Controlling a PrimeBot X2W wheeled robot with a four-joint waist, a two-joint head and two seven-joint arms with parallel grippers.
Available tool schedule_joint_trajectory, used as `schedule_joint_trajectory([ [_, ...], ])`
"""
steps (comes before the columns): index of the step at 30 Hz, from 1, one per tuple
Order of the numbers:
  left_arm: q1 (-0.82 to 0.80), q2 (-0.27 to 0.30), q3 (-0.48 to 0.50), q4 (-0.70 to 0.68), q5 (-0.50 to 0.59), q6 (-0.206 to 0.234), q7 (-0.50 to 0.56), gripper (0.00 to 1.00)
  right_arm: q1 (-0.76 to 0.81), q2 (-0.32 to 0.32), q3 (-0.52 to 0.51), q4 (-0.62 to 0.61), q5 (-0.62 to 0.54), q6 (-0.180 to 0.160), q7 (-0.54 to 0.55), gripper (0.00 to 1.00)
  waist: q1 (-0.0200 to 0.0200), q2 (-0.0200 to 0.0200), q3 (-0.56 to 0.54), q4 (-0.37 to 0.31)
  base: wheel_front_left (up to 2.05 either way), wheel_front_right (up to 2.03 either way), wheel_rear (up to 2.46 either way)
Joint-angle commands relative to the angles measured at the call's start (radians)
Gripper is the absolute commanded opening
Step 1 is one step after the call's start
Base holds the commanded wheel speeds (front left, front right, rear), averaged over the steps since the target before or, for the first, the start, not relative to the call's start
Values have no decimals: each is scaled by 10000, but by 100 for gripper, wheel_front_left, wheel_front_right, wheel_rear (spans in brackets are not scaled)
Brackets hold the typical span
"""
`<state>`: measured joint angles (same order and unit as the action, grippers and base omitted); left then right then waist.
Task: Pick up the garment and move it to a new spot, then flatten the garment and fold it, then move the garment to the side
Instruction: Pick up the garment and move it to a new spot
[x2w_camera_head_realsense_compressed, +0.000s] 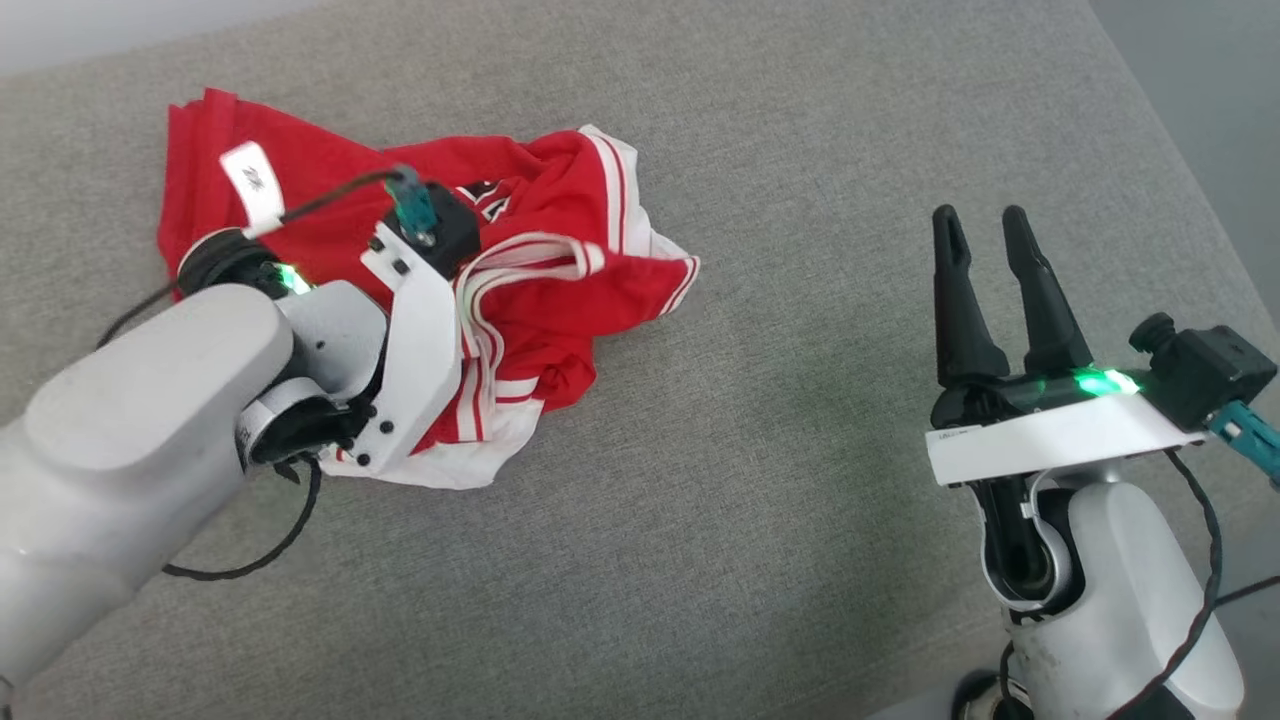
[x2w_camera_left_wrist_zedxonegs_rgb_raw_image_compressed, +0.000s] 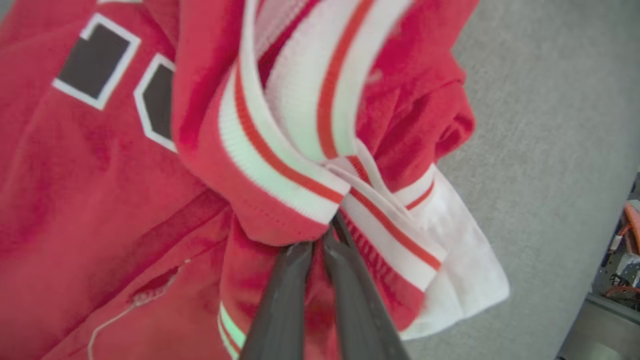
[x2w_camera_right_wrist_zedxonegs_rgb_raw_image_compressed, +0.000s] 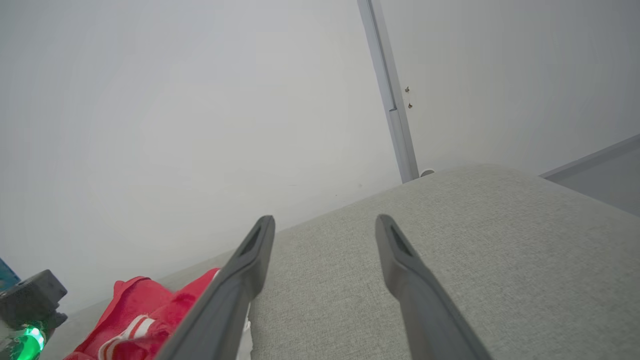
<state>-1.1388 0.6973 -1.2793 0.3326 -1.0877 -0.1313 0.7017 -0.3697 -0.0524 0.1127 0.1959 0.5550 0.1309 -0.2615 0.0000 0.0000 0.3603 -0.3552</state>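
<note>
Grey upholstered surface (x2w_camera_head_realsense_compressed: 800, 500) carries the bunched red jersey (x2w_camera_head_realsense_compressed: 540, 300) at ten o'clock; left gripper (x2w_camera_left_wrist_zedxonegs_rgb_raw_image_compressed: 327, 232) pinches its striped trim (x2w_camera_left_wrist_zedxonegs_rgb_raw_image_compressed: 295, 175), right gripper (x2w_camera_head_realsense_compressed: 980, 220) gapes empty at three o'clock. Best lift high so folds hang free.

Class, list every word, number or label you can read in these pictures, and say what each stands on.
No text can be read in full.
White tag on the black cable: dark marks, too blurred to read.
Lettering on the garment: parts of two black characters, folded, unreadable.
Small print on the white plate of the right gripper: too small to read.
</note>
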Motion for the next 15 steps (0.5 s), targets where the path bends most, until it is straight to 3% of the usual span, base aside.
schedule_joint_trajectory([
  [1, 221, 5, -30, -6, 236, 19, 173, 0, -113, 10, 46, -54, 89, -3, -48, 100, 0, 0, 90, -63, 0, 0, 0],
  [12, 1035, -480, -258, 1036, 412, 27, 724, 0, -60, 9, 3, -40, 272, -3, -48, 100, 0, 0, 464, -525, 0, 0, 0],
  [15, 915, -543, -248, 1106, 398, 35, 272, 0, 10, 9, -68, -28, 213, -3, -48, 100, 0, 0, 421, -463, 0, 0, 0],
])
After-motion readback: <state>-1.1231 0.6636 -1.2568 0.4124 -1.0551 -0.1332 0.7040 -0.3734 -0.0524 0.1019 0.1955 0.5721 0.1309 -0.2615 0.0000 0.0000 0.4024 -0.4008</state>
